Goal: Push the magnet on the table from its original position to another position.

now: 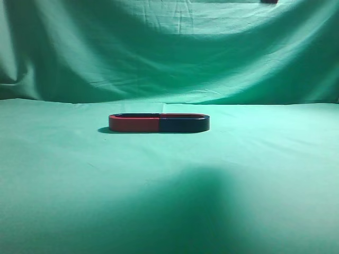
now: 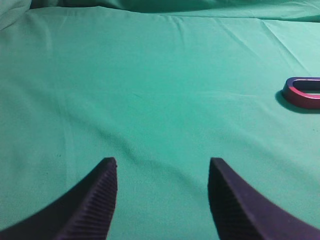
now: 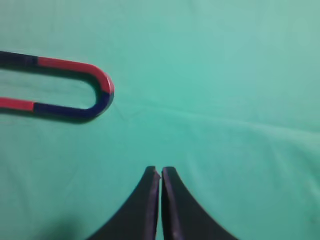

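- On the green cloth of the worktop (image 1: 63, 185) lies the magnet (image 1: 159, 123), flat and alone near the middle of the exterior view, one half red, the other dark blue.
- Seen from the right wrist, the magnet (image 3: 75, 92) shows a curved end and two straight legs, up and to the left of the right hand (image 3: 160, 172), well apart from it.
- That right hand has its fingers pressed together with nothing between them, which makes a narrow blunt tip suited to pushing.
- The left hand (image 2: 162, 162) stands spread wide and empty, with the magnet (image 2: 302, 93) only at the far right edge of its view.
- The magnet looks stiff and probably fairly heavy for its size; its smooth sides should slide over the cloth, though the fabric may wrinkle ahead of it.
- No grip seems needed: a low push against the curved end or the middle of a long side should keep it from spinning.
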Action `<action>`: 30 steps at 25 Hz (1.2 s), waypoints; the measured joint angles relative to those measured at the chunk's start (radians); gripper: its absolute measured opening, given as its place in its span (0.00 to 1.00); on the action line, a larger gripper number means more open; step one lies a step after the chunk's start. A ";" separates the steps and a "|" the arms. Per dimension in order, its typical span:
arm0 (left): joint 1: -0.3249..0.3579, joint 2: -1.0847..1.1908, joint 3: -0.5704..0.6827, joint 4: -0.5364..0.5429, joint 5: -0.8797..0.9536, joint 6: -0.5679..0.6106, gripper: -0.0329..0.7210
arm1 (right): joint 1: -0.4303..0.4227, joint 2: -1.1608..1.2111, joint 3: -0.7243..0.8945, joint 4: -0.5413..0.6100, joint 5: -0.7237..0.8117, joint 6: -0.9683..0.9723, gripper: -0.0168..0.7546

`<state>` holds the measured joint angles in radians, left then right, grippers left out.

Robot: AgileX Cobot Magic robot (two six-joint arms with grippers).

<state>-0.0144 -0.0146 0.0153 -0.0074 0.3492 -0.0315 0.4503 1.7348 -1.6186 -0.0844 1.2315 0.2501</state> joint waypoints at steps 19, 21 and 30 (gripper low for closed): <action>0.000 0.000 0.000 0.000 0.000 0.000 0.54 | 0.000 -0.929 0.746 0.007 -0.184 0.088 0.02; 0.000 0.000 0.000 0.000 0.000 0.000 0.54 | 0.000 -1.006 0.769 0.010 -0.146 0.088 0.02; 0.000 0.000 0.000 0.000 0.000 0.000 0.54 | 0.000 -1.243 0.796 -0.007 -0.149 -0.029 0.02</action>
<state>-0.0144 -0.0146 0.0153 -0.0074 0.3492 -0.0315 0.4503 0.4920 -0.8231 -0.0918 1.0822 0.2211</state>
